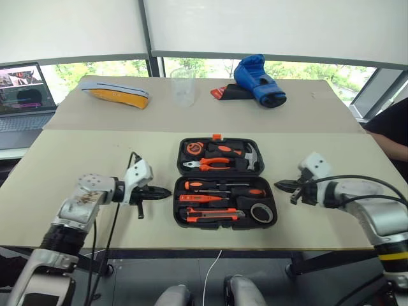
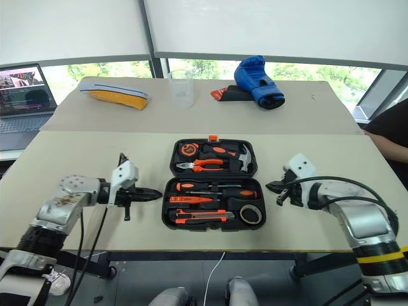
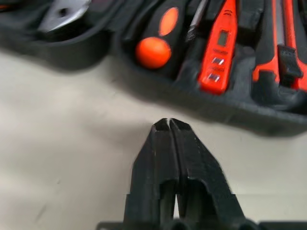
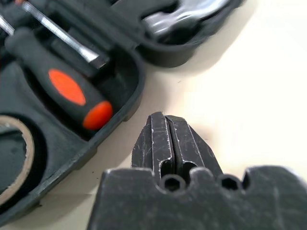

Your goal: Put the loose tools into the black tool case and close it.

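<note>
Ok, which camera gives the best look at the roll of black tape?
The left eye view: the roll of black tape lies whole in the black tool case, at its near right corner. The right eye view matches; the right wrist view catches just an edge.

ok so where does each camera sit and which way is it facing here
Left and right eye: on the head, looking forward and down at the open black tool case; both arms show.
Left wrist: along the shut left gripper toward the case's near-left edge.
Right wrist: along the shut right gripper toward the case's right edge.
All share the case.
</note>
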`<state>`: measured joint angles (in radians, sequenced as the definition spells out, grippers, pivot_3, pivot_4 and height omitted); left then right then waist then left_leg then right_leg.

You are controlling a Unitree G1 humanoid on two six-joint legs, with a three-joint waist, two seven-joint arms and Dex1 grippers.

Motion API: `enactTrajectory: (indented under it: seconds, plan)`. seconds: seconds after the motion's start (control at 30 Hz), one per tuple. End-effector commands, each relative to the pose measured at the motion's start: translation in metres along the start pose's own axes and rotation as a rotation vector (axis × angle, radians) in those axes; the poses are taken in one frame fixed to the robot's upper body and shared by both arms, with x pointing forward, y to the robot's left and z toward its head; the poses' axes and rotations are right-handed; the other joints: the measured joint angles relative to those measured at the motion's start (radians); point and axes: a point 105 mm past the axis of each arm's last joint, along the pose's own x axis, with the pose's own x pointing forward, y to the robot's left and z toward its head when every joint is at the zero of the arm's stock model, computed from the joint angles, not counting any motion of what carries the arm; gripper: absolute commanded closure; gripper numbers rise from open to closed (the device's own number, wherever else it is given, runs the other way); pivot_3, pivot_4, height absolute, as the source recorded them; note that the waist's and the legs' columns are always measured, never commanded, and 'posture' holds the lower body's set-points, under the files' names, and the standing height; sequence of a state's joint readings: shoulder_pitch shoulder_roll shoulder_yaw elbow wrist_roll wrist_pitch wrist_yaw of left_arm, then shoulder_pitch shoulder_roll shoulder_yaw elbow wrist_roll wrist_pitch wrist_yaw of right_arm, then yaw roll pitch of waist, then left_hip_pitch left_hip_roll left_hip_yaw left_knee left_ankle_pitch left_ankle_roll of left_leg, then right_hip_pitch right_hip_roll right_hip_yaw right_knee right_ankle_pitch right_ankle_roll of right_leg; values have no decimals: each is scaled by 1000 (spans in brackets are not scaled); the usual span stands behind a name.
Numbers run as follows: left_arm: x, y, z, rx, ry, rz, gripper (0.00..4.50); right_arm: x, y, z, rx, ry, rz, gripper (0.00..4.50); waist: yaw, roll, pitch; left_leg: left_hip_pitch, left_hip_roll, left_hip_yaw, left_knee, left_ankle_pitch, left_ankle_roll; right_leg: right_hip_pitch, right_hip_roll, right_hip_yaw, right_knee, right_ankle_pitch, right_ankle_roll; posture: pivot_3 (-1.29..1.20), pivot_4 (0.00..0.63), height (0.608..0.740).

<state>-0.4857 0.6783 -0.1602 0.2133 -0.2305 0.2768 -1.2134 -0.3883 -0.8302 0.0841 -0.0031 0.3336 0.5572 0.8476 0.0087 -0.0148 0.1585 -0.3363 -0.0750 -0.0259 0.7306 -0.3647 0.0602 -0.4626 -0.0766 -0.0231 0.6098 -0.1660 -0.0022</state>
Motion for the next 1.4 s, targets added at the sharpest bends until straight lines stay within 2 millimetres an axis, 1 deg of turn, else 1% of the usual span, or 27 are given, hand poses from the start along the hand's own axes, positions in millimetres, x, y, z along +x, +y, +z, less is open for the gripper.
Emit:
enactTrajectory:
  seconds: [0.03, 0.07, 0.13, 0.2, 0.3, 0.43, 0.67, 0.77, 0.9, 0.97, 1.0, 1.03, 1.07, 1.1, 1.17, 1.2, 1.27, 1.33, 1.37, 1.4]
  plan:
    - [9, -2, 21, 54, -52, -28, 4377, 3, 14, 16, -112, -64, 108, 4500, 3, 0, 0, 0, 0, 0, 0, 0, 0, 0, 0, 0, 0, 0, 0, 0, 150, 731]
    - [10, -4, 22, 56, -59, -37, 4377, 3, 17, 16, -124, -68, 130, 4500, 3, 0, 0, 0, 0, 0, 0, 0, 0, 0, 0, 0, 0, 0, 0, 0, 150, 731]
    - [13, -12, 25, 74, -64, -91, 4377, -2, 36, 17, -152, -97, 228, 4500, 4, 0, 0, 0, 0, 0, 0, 0, 0, 0, 0, 0, 0, 0, 0, 0, 150, 731]
    - [12, -22, 21, 106, -40, -153, 4377, -9, 51, 15, -154, -104, 303, 4500, 4, 0, 0, 0, 0, -1, 0, 0, 0, 0, 0, 0, 0, 0, 0, 0, 150, 731]
    - [8, -29, 14, 122, 2, -190, 4377, -15, 59, 7, -147, -90, 318, 4500, 1, 0, 0, -1, 1, -2, -2, 0, 0, -1, 1, 0, 0, 0, 0, 0, 150, 731]
    - [6, -34, 10, 116, 15, -208, 4377, -18, 59, -2, -126, -71, 269, 4500, 1, 0, 0, -1, 1, -1, -2, 0, 0, -1, 0, 0, -1, 0, 0, 0, 150, 731]
    - [6, -45, 15, 109, 6, -235, 4377, -26, 54, -6, -103, -64, 192, 4500, 2, 0, 0, 0, 0, -1, -1, 0, 0, -1, 0, 5, 0, 0, 0, 0, 150, 731]
    - [4, -38, 9, 108, 37, -184, 4377, -34, 48, -10, -109, -35, 160, 4500, 3, 0, 0, 0, 0, -1, -1, 0, 0, -1, 0, 6, 0, 0, 0, 0, 150, 731]
    - [-14, -20, -6, 67, 100, -104, 4377, -48, 36, -21, -119, 35, 112, 4500, 4, 0, 0, 0, 0, -1, -1, 0, 0, -1, 0, 6, 0, 0, 0, 0, 150, 731]
    - [-28, -4, -16, 32, 142, -29, 4377, -55, 16, -23, -101, 44, 25, 4500, 3, 0, 0, 0, 0, -1, -1, 0, 0, -1, 1, 6, 0, 0, 0, 0, 150, 731]
    - [-33, 4, -20, 11, 152, 12, 4193, -57, 7, -21, -72, 35, -15, 3910, 3, 0, 0, 1, 0, -1, -1, 0, 0, -1, 1, 6, 0, 0, 0, 0, 150, 731]
    - [-37, 9, -22, -3, 157, 38, 3903, -59, 1, -20, -51, 27, -38, 3761, 1, 0, 0, 1, 0, -1, -1, 0, 0, 0, 1, 6, 0, 0, 0, 0, 150, 731]
    - [-40, 20, -19, -45, 137, 91, 3713, -59, -6, -13, 2, -10, -59, 3409, -1, 0, 0, 2, 0, 1, -1, 0, 0, 0, 1, 5, 0, 0, 0, 0, 150, 731]
    - [-42, 27, -15, -87, 109, 118, 3290, -58, -11, -5, 52, -47, -70, 2994, -3, 0, 0, 3, 0, 1, -1, 0, 0, 1, 1, 6, 1, 0, 0, 0, 150, 731]
    - [-40, 41, 6, -227, -6, 161, 2610, -50, -19, 16, 180, -137, -81, 2395, -6, 0, 0, 4, 1, 1, -1, 0, 0, 2, 1, 7, 1, 2, -2, 0, 150, 731]
    - [-38, 46, 16, -303, -56, 176, 2235, -45, -21, 25, 225, -166, -79, 2020, -6, 0, 0, 4, 1, 1, -1, 0, 0, 2, 1, 7, 0, 3, -2, 0, 150, 731]
    - [-33, 53, 27, -412, -101, 188, 1539, -37, -23, 36, 279, -191, -73, 1388, -5, 0, 0, 3, 2, 0, 0, 0, -1, 2, 1, 7, 1, 5, -3, 0, 150, 731]
    - [-21, 61, 38, -505, -141, 193, 848, -17, -34, 51, 321, -199, -120, 685, -3, 0, 0, 2, 1, -1, 1, 0, -1, 2, 1, 7, 1, 5, -3, 0, 150, 731]
    - [-14, 65, 44, -559, -161, 200, 466, -5, -41, 55, 350, -188, -161, 314, -3, 0, 0, 2, 1, -1, 1, 0, -1, 2, 1, 7, 2, 5, -3, 0, 150, 731]
    - [-8, 67, 47, -598, -168, 197, 141, 3, -45, 57, 375, -172, -181, 61, -4, 0, 0, 2, 1, -1, 1, 1, -1, 1, 1, 7, 2, 5, -3, 0, 150, 731]
